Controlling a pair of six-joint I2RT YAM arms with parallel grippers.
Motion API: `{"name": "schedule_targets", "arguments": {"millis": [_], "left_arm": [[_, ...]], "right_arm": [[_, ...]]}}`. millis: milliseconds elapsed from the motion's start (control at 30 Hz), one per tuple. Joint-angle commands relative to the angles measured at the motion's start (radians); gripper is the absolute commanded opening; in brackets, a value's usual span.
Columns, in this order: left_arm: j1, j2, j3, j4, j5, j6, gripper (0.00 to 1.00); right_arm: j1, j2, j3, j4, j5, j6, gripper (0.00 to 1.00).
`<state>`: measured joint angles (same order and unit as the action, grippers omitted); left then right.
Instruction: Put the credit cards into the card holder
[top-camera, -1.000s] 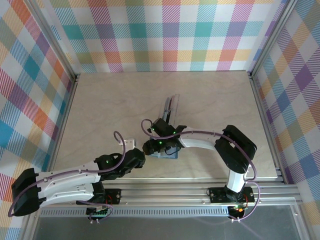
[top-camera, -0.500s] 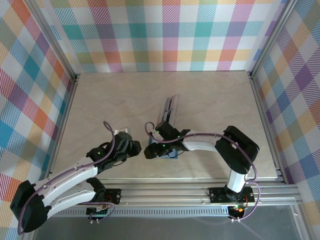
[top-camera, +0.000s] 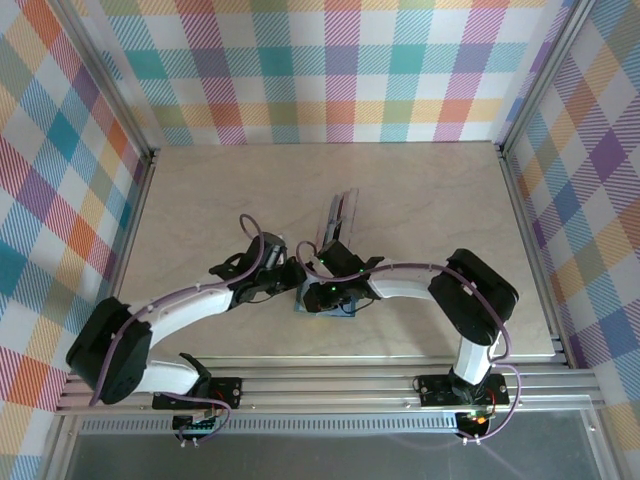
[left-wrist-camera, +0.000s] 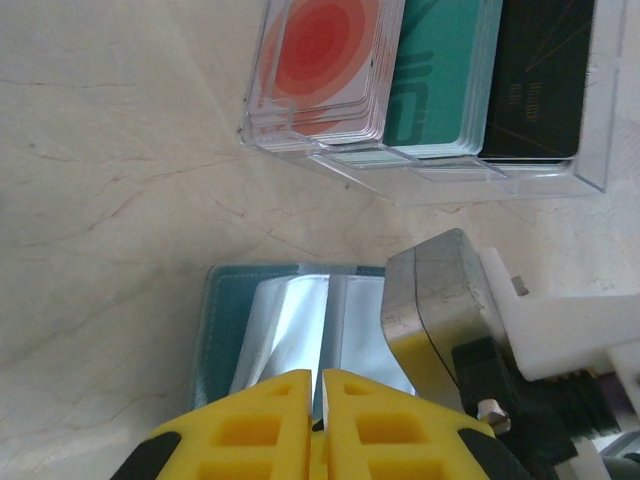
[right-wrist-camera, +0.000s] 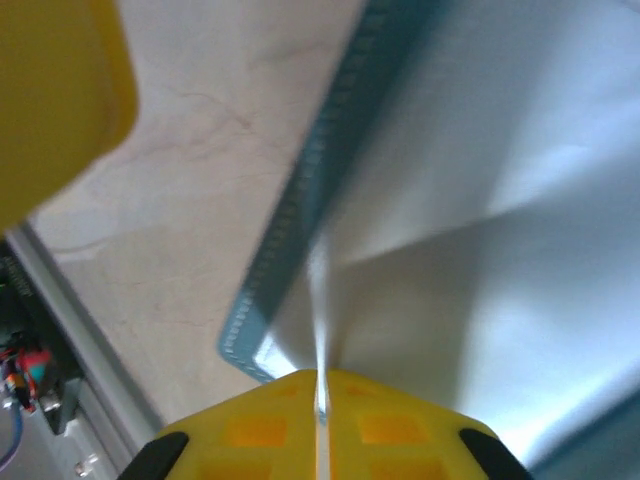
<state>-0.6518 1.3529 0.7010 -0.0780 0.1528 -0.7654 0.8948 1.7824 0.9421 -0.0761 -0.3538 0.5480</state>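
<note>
I have the left gripper (left-wrist-camera: 320, 385) empty and slightly open, right over the card holder (left-wrist-camera: 218, 320). The right gripper (right-wrist-camera: 320, 385) is closed on a thin pale edge that I take for part of the holder, though I cannot be sure.

The holder lies flat on the table (left-wrist-camera: 100, 200), just in front of the clear tray (left-wrist-camera: 420, 185) that holds the cards (left-wrist-camera: 325, 60).

To do this well, I would square a card's leading edge with the holder's opening and feed it in slowly along its length. The right side should brace the pouch against sliding.

The holder is nearly square, with its silvery inside facing up.
</note>
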Motion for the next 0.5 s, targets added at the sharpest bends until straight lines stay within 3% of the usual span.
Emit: {"name": "schedule_targets", "arguments": {"millis": [0, 167, 467], "left_arm": [[0.004, 0.068, 0.036, 0.073, 0.059, 0.005, 0.11], [0.004, 0.143, 0.045, 0.112, 0.094, 0.000, 0.11], [0.004, 0.172, -0.024, 0.109, 0.024, 0.008, 0.10]], "right_arm": [[0.022, -0.007, -0.006, 0.013, -0.019, -0.033, 0.09], [0.023, -0.024, -0.009, -0.008, 0.001, -0.035, 0.07], [0.023, -0.078, -0.002, -0.042, 0.022, -0.046, 0.10]]}}
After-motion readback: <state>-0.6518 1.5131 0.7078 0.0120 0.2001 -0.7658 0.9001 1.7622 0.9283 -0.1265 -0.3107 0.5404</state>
